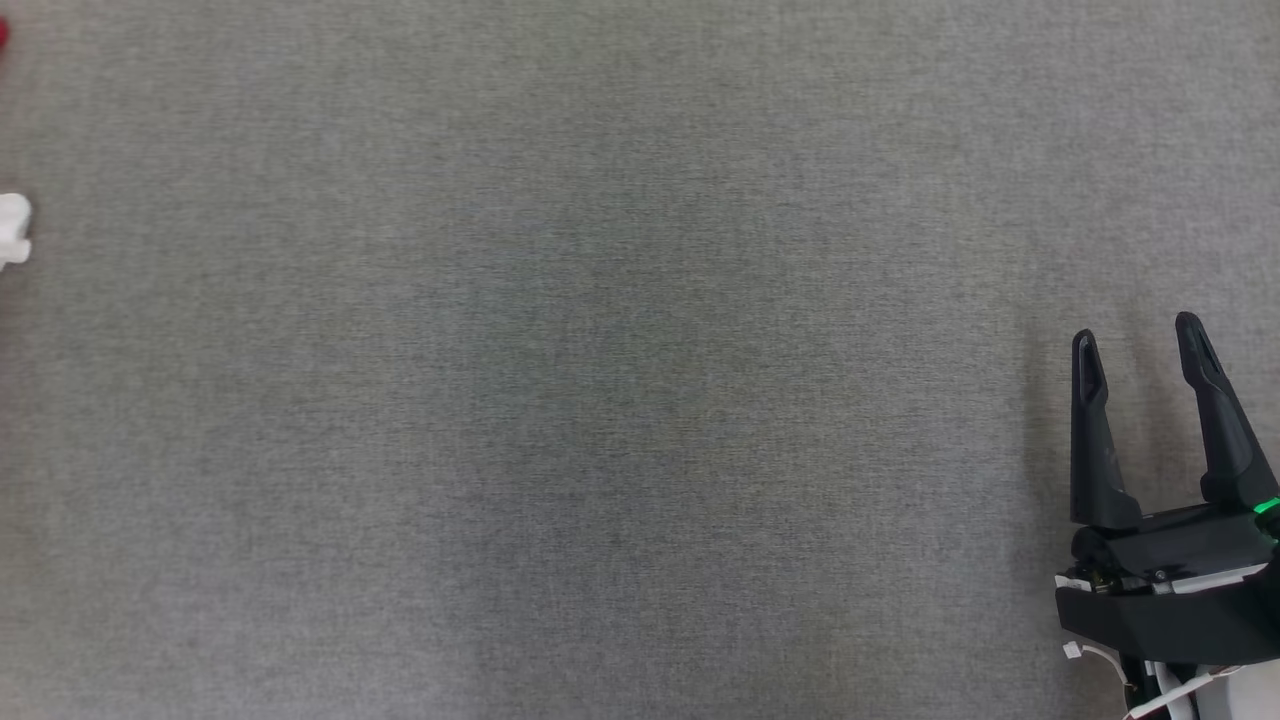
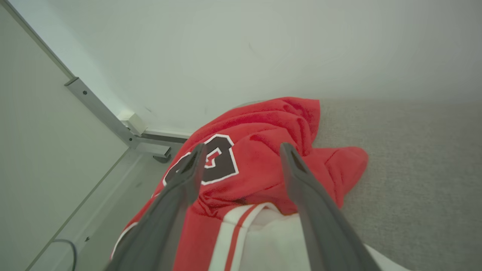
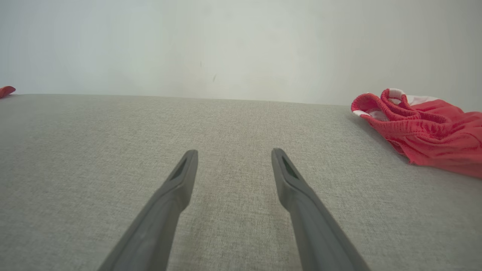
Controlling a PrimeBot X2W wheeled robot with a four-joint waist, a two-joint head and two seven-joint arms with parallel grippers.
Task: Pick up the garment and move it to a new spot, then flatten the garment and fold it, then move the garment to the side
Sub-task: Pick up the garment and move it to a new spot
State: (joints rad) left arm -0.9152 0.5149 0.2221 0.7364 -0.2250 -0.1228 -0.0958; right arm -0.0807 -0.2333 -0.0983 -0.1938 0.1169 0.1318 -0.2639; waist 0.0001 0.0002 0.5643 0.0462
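Your left claw (image 2: pixel 243 147) is spread wide, released, poised right over the red garment (image 2: pixel 271 120). The garment lies bunched at the edge of the grey worktop (image 2: pixel 414 158), its dark number patch (image 2: pixel 222 163) beside one finger. Your right claw (image 1: pixel 1137 332) is released too, gripping nothing, over plain grey worktop.

A wide, flat surface covered in grey woven fabric (image 1: pixel 600 380) spans the head view. In the centre of the left wrist view, a crumpled red garment (image 2: pixel 263 165) with a black, white-edged emblem and a white striped panel lies near its edge. At the right of the right wrist view lies a bunched red cloth (image 3: pixel 425 128) with a gathered white-lined band.
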